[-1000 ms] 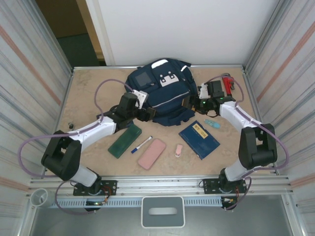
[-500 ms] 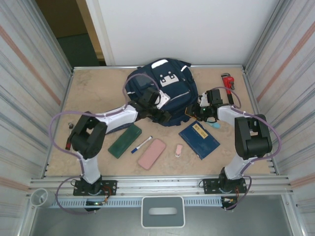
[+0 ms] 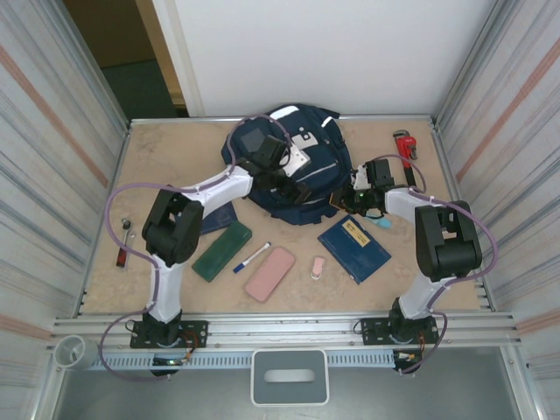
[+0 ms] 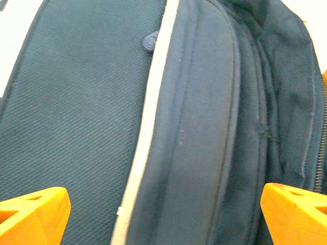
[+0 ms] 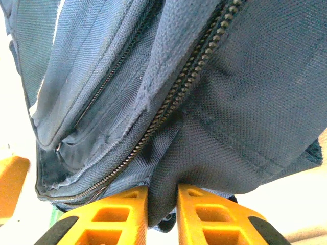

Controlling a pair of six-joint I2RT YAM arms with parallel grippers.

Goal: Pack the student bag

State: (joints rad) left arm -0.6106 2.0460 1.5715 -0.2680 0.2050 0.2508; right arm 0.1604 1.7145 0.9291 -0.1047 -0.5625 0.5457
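Observation:
The student bag (image 3: 302,166) is a navy backpack with white stripes, lying at the back middle of the table. My left gripper (image 3: 290,185) hovers over its front. In the left wrist view the gripper (image 4: 163,217) is open, its orange fingertips (image 4: 33,212) wide apart above the bag's fabric (image 4: 194,127) and a white stripe (image 4: 150,117). My right gripper (image 3: 348,199) is at the bag's lower right edge. In the right wrist view it (image 5: 162,206) is shut on a fold of the bag's navy cloth (image 5: 245,87), beside a zipper (image 5: 173,102).
In front of the bag lie a green pencil case (image 3: 221,250), a pen (image 3: 252,256), a pink case (image 3: 270,273), a small pink eraser (image 3: 318,268) and a dark-blue book (image 3: 353,248). Another dark-blue book (image 3: 216,219) lies under the left arm. A red wrench (image 3: 403,144) lies at the back right.
My left arm has swung from the bag's left side over its front. My right gripper has moved down to the bag's lower right edge and closed on its cloth.

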